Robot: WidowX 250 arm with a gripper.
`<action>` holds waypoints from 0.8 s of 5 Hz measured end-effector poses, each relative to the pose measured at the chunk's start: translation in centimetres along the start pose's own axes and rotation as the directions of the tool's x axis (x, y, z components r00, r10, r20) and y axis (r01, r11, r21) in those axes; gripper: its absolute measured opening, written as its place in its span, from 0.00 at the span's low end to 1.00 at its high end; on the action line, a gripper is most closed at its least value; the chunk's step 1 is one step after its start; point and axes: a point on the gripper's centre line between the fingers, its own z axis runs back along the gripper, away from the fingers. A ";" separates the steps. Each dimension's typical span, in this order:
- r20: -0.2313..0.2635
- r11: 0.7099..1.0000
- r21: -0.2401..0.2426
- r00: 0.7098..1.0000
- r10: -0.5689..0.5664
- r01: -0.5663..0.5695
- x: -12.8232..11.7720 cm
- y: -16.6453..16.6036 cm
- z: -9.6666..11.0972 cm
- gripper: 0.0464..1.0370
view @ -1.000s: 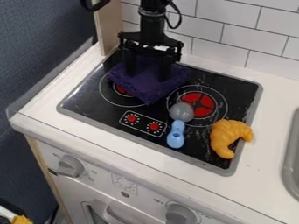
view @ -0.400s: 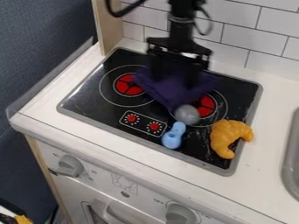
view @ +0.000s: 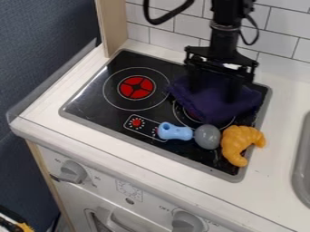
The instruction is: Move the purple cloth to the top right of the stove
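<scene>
The black gripper (view: 215,94) hangs over the right rear part of the stove (view: 91,111), pointing down onto the purple cloth (view: 215,105). Its two fingers stand apart, one near the cloth's left part and the other towards the right, with cloth between and around them; the tips are hard to make out against the dark fabric. Bunched and crumpled, the cloth lies across the rear right burner, covering most of it, and its right end comes close to the stove's right edge.
In front of the cloth lies a toy with a light blue handle (view: 175,131) and grey round end (view: 207,137), next to an orange croissant (view: 240,144). White tiles (view: 269,45) rise behind; a sink edge (view: 301,167) is at right.
The gripper and cloth have moved right from the left burner, uncovering it. The blue-and-grey toy has turned from upright in view to sideways, and the croissant has shifted slightly.
</scene>
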 end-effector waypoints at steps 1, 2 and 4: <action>-0.010 0.999 -0.007 0.999 -0.045 0.045 -0.3 -2.0 -0.2 0.96; -0.019 0.998 -0.019 0.998 -0.064 0.063 -0.2 -3.1 -0.2 0.96; -0.028 0.996 -0.040 0.996 -0.082 0.081 -0.6 -4.6 -0.1 0.96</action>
